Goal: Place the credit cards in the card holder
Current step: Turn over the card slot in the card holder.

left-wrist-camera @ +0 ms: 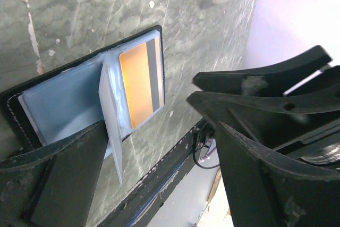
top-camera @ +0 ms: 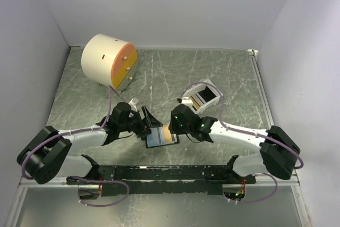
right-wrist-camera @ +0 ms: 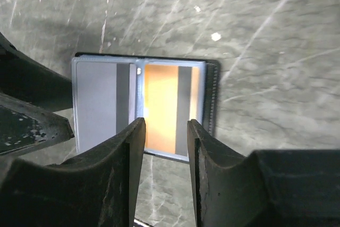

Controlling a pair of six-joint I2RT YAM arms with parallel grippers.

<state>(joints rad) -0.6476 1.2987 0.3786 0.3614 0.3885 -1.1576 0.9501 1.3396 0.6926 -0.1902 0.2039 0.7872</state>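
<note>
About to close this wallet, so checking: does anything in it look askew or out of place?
Yes: in the open card holder, one clear sleeve leaf stands up by the fold instead of lying flat. The orange card sits straight in its pocket; nothing looks spilled or damaged.

Table [top-camera: 175,73]: grey-green top, heavily scratched, pale walls on three sides. Far left corner: cream cylinder [top-camera: 103,59] on its side, orange face toward centre. Right of centre: white tray [top-camera: 204,95]. Near edge, centre: black card holder [right-wrist-camera: 213,99], open flat on the table, orange card [right-wrist-camera: 162,104] in right-hand sleeve.
</note>
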